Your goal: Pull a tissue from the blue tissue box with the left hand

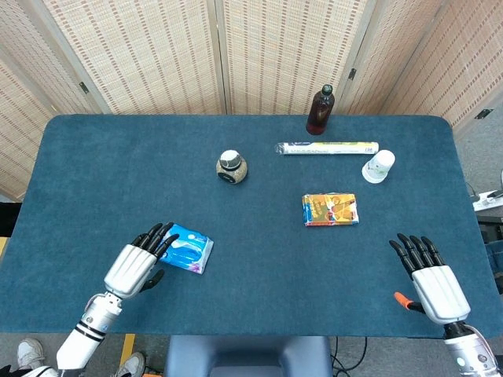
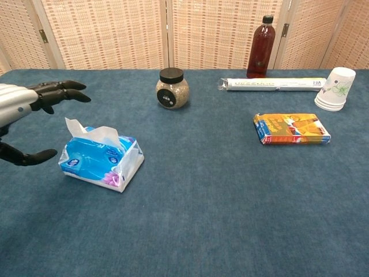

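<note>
The blue tissue box (image 1: 189,249) (image 2: 99,160) lies on the near left of the blue table, with a white tissue (image 2: 92,133) sticking up from its top. My left hand (image 1: 138,265) (image 2: 26,109) hovers just left of the box, fingers spread and empty, fingertips reaching over the box's left end without touching the tissue. My right hand (image 1: 431,282) rests open near the table's front right corner, holding nothing; the chest view does not show it.
A round jar (image 1: 231,166) with a black lid stands mid-table. Behind are a dark bottle (image 1: 319,111), a long wrapped roll (image 1: 327,148) and stacked paper cups (image 1: 379,166). An orange packet (image 1: 330,209) lies right of centre.
</note>
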`<action>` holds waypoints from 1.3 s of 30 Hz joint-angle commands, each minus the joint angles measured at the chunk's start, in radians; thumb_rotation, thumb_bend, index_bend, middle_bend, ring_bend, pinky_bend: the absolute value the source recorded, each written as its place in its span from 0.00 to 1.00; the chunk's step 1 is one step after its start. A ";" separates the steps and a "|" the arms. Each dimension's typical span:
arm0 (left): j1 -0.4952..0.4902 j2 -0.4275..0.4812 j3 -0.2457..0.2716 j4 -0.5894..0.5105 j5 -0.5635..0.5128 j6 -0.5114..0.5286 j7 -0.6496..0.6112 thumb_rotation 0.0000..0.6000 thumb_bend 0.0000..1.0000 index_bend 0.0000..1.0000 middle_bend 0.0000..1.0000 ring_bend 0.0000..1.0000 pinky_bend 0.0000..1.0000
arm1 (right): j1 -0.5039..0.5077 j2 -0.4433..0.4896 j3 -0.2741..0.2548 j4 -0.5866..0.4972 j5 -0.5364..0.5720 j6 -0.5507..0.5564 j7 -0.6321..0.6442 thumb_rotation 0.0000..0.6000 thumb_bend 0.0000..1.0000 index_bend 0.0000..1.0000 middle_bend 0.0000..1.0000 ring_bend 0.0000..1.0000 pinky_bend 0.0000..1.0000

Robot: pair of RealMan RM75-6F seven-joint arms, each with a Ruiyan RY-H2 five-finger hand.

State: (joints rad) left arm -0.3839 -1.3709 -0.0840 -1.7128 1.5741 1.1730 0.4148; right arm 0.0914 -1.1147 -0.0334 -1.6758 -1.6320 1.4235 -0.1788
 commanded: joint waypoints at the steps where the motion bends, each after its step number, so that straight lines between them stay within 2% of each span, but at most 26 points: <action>1: -0.027 -0.038 -0.003 0.011 -0.034 -0.035 0.050 1.00 0.42 0.17 0.00 0.05 0.30 | 0.000 0.003 0.000 -0.001 -0.003 0.004 0.006 1.00 0.03 0.00 0.00 0.00 0.00; 12: -0.103 -0.116 -0.040 0.013 -0.123 -0.094 0.165 1.00 0.42 0.17 0.00 0.05 0.30 | 0.002 0.009 0.000 0.000 -0.002 0.001 0.020 1.00 0.03 0.00 0.00 0.00 0.00; 26: -0.152 -0.133 -0.050 0.017 -0.203 -0.104 0.229 1.00 0.42 0.19 0.00 0.05 0.30 | 0.007 0.004 -0.005 0.000 -0.003 -0.013 0.008 1.00 0.03 0.00 0.00 0.00 0.00; 30: -0.174 -0.150 -0.052 0.050 -0.234 -0.120 0.247 1.00 0.45 0.30 0.00 0.06 0.30 | 0.008 0.001 -0.007 0.001 -0.004 -0.016 0.003 1.00 0.04 0.00 0.00 0.00 0.00; 36: -0.188 -0.176 -0.045 0.092 -0.238 -0.114 0.237 1.00 0.58 0.49 0.04 0.10 0.33 | 0.010 0.001 -0.006 0.001 -0.001 -0.019 0.003 1.00 0.03 0.00 0.00 0.00 0.00; 39: -0.188 -0.184 -0.035 0.108 -0.222 -0.096 0.228 1.00 0.62 0.55 0.05 0.11 0.33 | 0.011 0.001 -0.007 0.001 -0.002 -0.020 0.003 1.00 0.03 0.00 0.00 0.00 0.00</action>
State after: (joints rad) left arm -0.5716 -1.5521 -0.1232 -1.6086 1.3471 1.0716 0.6449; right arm 0.1019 -1.1134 -0.0405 -1.6750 -1.6336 1.4033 -0.1755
